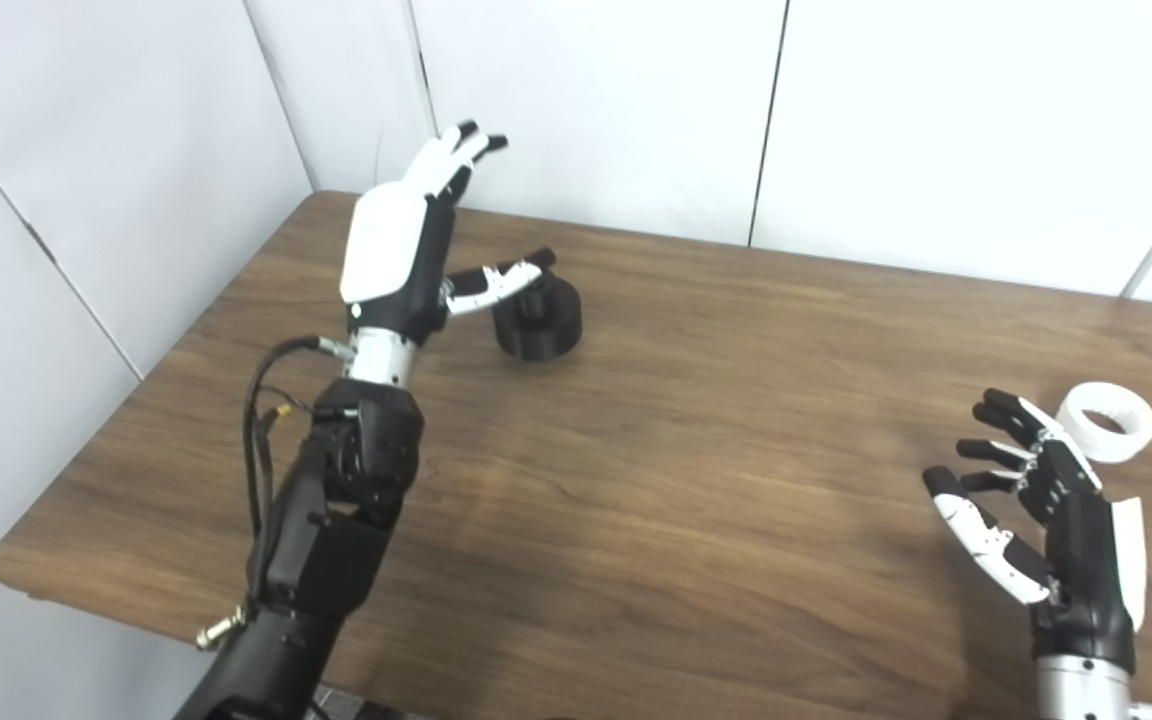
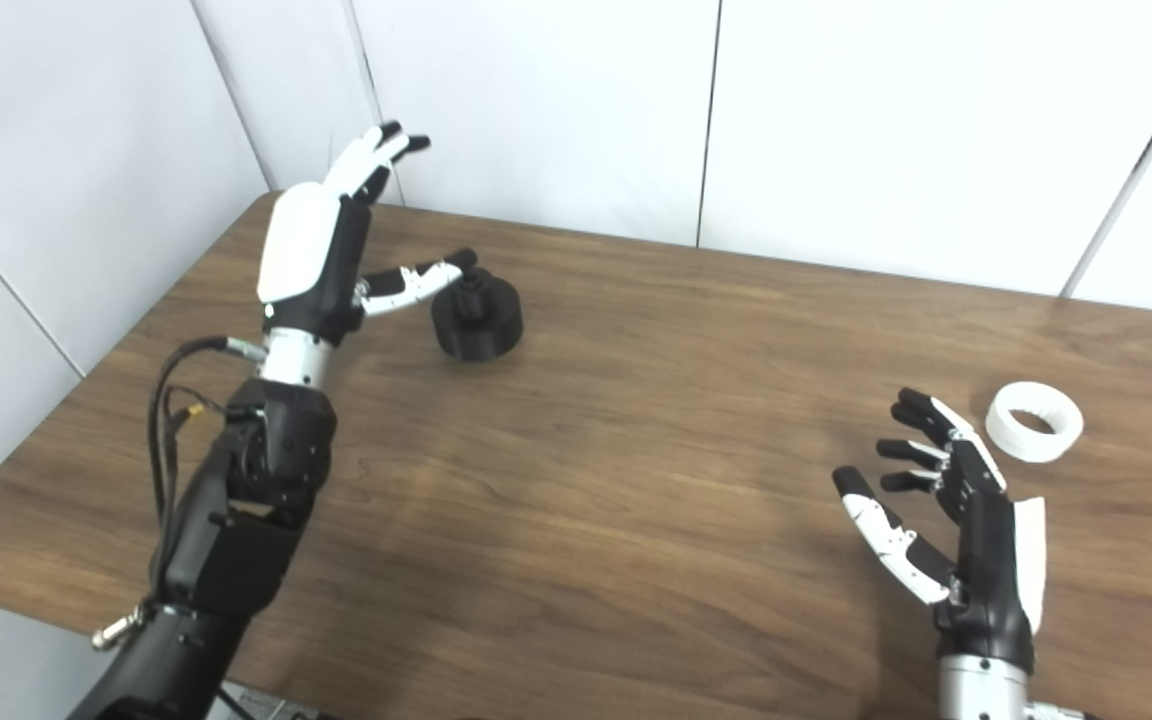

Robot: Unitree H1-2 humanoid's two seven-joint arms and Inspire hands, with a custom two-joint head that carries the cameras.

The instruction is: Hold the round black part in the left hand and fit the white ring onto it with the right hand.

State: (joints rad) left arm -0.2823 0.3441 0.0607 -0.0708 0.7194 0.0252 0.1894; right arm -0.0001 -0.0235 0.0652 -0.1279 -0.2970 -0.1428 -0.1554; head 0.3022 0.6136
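1. Fingers (image 1: 461, 150) of the left hand (image 1: 398, 245) are spread and stretched up toward the far wall, holding nothing; the thumb reaches sideways, its tip just over the top of the round black part (image 1: 538, 318).
2. Whether that thumb tip touches the part cannot be told from either view.
3. On the other side, the right hand (image 2: 976, 530) has its fingers apart and slightly curled, palm turned inward, empty, raised above the counter (image 1: 696, 480).
4. Just beyond and to the right of the right hand's fingertips lies the white ring (image 2: 1035, 421), flat on the counter with its opening facing up, apart from the hand.
5. Resting on the counter toward the far left, just to the right of the left hand, the round black part is a short cylinder with a smaller knob on top.
6. Part and ring lie well apart, on opposite sides of the wooden counter.
7. White wall panels (image 2: 836, 120) stand behind the counter.
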